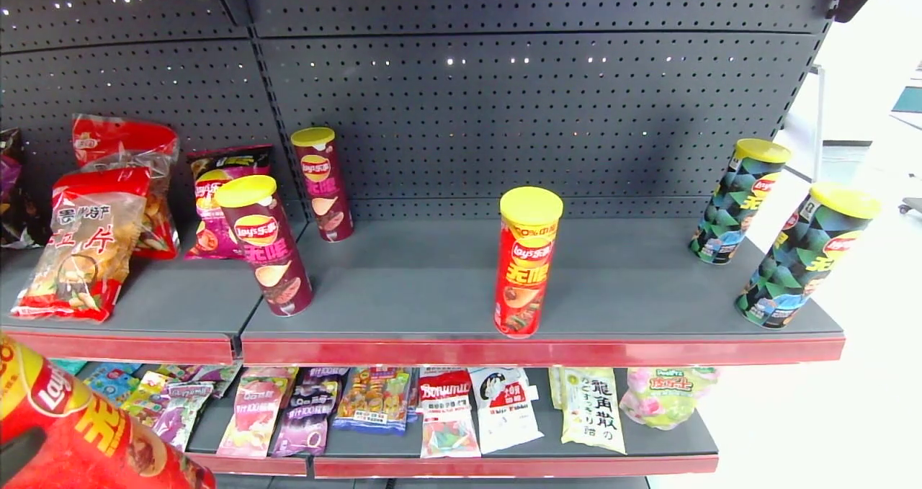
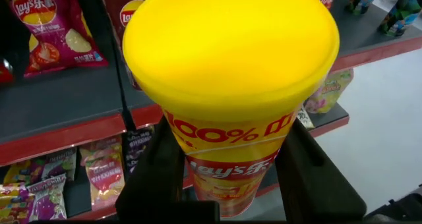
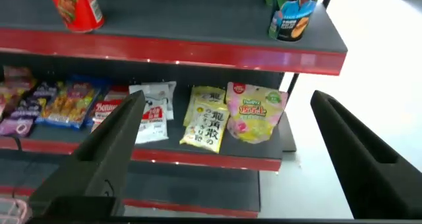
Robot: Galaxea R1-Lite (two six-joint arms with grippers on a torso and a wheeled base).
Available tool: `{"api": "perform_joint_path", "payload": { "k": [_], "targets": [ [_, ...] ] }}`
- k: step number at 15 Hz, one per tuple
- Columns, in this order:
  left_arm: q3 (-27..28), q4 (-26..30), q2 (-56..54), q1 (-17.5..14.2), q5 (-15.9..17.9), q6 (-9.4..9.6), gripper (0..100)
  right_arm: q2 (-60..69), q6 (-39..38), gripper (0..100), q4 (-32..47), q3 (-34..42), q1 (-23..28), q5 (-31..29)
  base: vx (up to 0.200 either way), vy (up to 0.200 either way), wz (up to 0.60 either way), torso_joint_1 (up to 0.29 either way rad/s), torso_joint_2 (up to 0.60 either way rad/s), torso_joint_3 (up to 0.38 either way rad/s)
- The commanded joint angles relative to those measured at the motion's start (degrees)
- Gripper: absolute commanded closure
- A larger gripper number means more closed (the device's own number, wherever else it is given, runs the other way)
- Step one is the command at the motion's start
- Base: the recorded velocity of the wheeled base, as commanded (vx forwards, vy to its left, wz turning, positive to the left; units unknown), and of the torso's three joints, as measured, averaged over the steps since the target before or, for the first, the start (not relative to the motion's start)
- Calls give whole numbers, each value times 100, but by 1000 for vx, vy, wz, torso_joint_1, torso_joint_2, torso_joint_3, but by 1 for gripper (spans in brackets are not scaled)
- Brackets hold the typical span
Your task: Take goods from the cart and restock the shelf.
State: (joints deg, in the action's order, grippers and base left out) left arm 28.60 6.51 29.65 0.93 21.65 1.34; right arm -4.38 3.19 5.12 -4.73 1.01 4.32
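The left gripper (image 2: 234, 174) is clamped on both sides of a red can (image 2: 231, 46), held below the shelf (image 1: 432, 280). The right gripper (image 3: 227, 105) is wide open and empty, facing the bags (image 3: 208, 122).

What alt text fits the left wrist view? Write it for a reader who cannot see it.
The left gripper clasps a red chip can with a yellow lid from both sides. Behind it runs a red-edged shelf with a purple chip bag on it and snack packets on the tier below.
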Motion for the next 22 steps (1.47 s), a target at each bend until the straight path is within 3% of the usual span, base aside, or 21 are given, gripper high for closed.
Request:
{"api": "perform_joint_path", "payload": {
  "k": [1, 6, 8, 14, 19, 22],
  "targets": [
    [5, -97, 32, 4, -3, -90, 100, 438, -258, 0, -20, 86, -110, -212, 0, 0, 0, 0, 0, 0],
    [-39, -159, 41, -5, -3, -99, 100, 429, -240, 0, -46, 104, -110, -616, 0, 0, 0, 0, 0, 0],
    [-21, -168, 41, -5, -21, -99, 100, 429, -249, 0, -46, 104, -110, -625, 0, 0, 0, 0, 0, 0],
    [-3, -168, 50, -5, -29, -99, 100, 429, -240, 0, -46, 104, -110, -607, 0, 0, -600, 6, 0, -1],
    [40, -185, 261, -14, -82, -99, 100, 429, -240, 0, -46, 113, -110, -370, 0, 0, 0, 0, 0, 0],
    [128, -739, 1061, -14, -82, -99, 100, 429, -205, 0, -530, 464, -110, -273, 0, 0, 0, 0, 0, 0]
  ]
}}
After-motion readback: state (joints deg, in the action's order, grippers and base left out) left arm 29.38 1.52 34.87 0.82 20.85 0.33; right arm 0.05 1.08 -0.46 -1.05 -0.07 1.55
